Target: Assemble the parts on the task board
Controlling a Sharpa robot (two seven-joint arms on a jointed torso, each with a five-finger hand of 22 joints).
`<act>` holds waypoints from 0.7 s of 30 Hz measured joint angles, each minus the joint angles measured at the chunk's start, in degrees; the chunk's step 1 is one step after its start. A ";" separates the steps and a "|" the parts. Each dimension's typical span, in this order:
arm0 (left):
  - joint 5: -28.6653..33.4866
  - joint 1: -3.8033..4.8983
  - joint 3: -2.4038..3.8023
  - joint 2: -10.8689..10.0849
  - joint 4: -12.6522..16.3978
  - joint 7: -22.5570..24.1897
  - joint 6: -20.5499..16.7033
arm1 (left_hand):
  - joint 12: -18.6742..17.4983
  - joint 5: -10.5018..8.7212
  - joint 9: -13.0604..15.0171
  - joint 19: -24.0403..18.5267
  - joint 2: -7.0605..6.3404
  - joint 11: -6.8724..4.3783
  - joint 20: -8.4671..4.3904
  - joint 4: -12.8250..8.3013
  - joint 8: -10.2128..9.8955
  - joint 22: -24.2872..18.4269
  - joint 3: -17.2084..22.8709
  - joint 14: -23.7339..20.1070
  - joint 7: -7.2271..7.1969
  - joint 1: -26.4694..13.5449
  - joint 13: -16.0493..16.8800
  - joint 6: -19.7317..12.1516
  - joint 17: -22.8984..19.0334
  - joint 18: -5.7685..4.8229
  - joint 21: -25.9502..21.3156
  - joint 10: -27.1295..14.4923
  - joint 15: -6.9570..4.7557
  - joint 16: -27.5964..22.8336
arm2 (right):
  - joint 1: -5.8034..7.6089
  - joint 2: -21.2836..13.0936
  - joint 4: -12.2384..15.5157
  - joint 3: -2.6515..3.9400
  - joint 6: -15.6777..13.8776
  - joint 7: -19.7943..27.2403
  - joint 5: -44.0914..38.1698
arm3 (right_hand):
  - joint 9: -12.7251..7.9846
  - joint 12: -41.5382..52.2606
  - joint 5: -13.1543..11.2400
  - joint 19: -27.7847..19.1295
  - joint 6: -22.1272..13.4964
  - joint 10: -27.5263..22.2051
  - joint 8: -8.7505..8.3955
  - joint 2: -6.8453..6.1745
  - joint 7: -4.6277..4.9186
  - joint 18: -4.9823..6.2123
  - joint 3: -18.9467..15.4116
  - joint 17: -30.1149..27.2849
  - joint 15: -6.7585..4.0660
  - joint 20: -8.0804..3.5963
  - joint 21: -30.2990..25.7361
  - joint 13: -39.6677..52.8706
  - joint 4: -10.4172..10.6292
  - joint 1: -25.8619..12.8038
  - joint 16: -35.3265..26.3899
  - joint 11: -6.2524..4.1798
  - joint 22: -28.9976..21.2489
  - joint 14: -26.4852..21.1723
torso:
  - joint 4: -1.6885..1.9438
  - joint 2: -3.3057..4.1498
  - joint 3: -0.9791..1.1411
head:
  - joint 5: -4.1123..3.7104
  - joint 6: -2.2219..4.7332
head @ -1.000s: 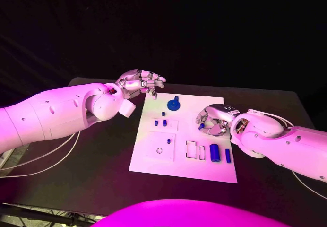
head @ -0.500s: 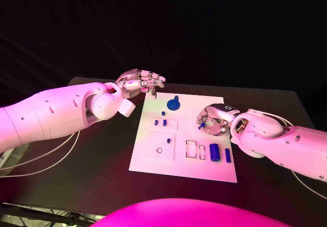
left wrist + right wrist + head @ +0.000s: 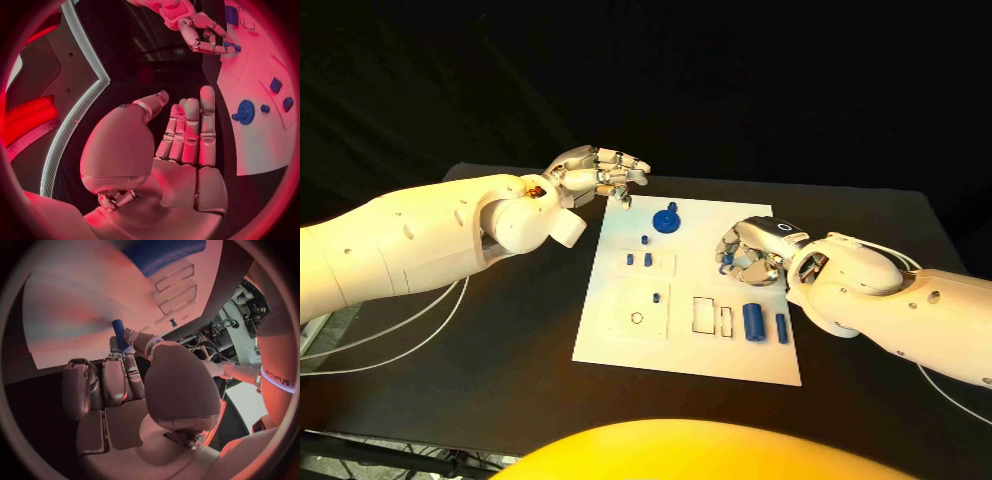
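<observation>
The white task board (image 3: pixel 687 350) lies in the middle of the black table. My right hand (image 3: pixel 753 252) hovers over the board's right side. It pinches a small blue peg (image 3: pixel 119 332) between thumb and a finger; the peg (image 3: pixel 726 262) points down toward the board. My left hand (image 3: pixel 599 172) hangs over the board's far left corner, and its fingers (image 3: pixel 187 131) lie straight and side by side with nothing in them. A round blue part with a knob (image 3: pixel 668 220) stands at the board's far end. Two blue cylinders (image 3: pixel 754 322) lie near its right edge.
Small blue pegs (image 3: pixel 646 259) stand in the board's left half, with a square plate with a hole (image 3: pixel 640 305) nearer to me. Two rectangular slots (image 3: pixel 714 317) lie left of the cylinders. White cables (image 3: pixel 387 340) trail over the table's left edge.
</observation>
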 measured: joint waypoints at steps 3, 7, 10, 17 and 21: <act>0.00 0.00 0.00 0.06 -0.07 0.00 0.01 | 0.00 0.00 0.00 0.00 0.00 0.00 0.00 0.00 0.00 0.00 0.00 0.00 0.00 0.00 0.00 0.00 0.00 0.00 0.00 0.00 0.00 0.00 | 0.44 -0.46 1.17 0.10 -0.58 0.08 -0.05 | 0.05 0.00 0.00 0.20 0.18 0.00 0.23 0.00 -0.18 0.00 0.00 0.09 -0.20 -0.20 0.00 0.00 0.00 0.00 0.00 0.00 0.00 -0.20 | 0.02 -0.02 -0.04 | -0.03 -0.03; 0.00 0.00 0.00 0.15 -0.13 0.00 0.03 | 0.00 0.00 0.00 0.00 0.00 0.00 0.00 0.00 0.00 0.00 0.00 0.00 0.00 0.00 0.00 0.00 0.00 0.00 0.00 0.00 0.00 0.00 | 1.41 -1.23 2.89 0.40 -1.09 0.15 -0.05 | 0.10 0.03 -0.11 0.20 0.18 0.00 0.23 0.00 -0.18 0.00 0.00 0.20 -0.20 -0.20 0.27 0.00 0.00 0.00 0.00 0.00 0.00 -0.21 | 0.03 -0.07 -0.08 | -0.05 -0.06; 0.00 0.00 0.00 0.27 -0.17 0.00 0.04 | 0.00 0.00 0.00 0.00 0.00 0.00 0.00 0.00 0.00 -0.04 0.00 0.00 0.00 0.00 0.00 0.00 0.00 0.00 0.00 0.00 0.00 0.00 | 2.18 -1.97 4.42 0.66 -1.38 0.17 -0.02 | 0.11 0.10 -0.18 0.20 0.18 0.18 0.23 0.00 -0.18 0.00 -0.06 0.20 -0.20 -0.20 0.27 0.00 -0.25 0.00 0.22 0.18 -0.01 -0.21 | 0.03 -0.08 -0.08 | -0.09 -0.08; 0.00 0.00 0.00 0.45 -0.25 0.00 0.07 | 0.00 0.00 -0.01 0.00 0.00 0.21 0.00 0.00 0.00 -0.10 0.00 0.00 0.00 0.00 0.00 0.00 0.00 0.00 -0.28 -0.20 0.00 0.00 | 2.86 -1.71 8.19 0.92 -2.18 0.31 0.23 | 0.17 0.14 -0.32 0.20 0.19 0.19 0.22 0.00 -0.19 0.00 0.01 0.29 -0.41 -0.20 0.27 0.00 -0.32 0.00 0.22 0.19 -0.01 0.00 | 0.07 -0.08 -0.09 | 0.04 0.02; 0.00 0.00 0.00 0.53 -0.32 0.02 0.08 | 0.00 0.00 -0.01 0.00 0.00 0.20 0.00 0.00 0.00 -0.10 0.00 0.00 0.00 0.00 0.00 0.00 0.01 0.00 -0.28 -0.20 0.00 0.00 | 2.55 0.69 9.60 1.01 -2.70 0.68 0.34 | 0.17 0.17 -0.33 0.20 0.19 0.19 0.22 0.00 -0.19 0.00 0.01 0.28 -0.41 -0.20 0.27 0.00 -0.32 0.00 0.22 0.19 -0.01 0.00 | 0.04 -0.03 -0.08 | 0.54 -0.21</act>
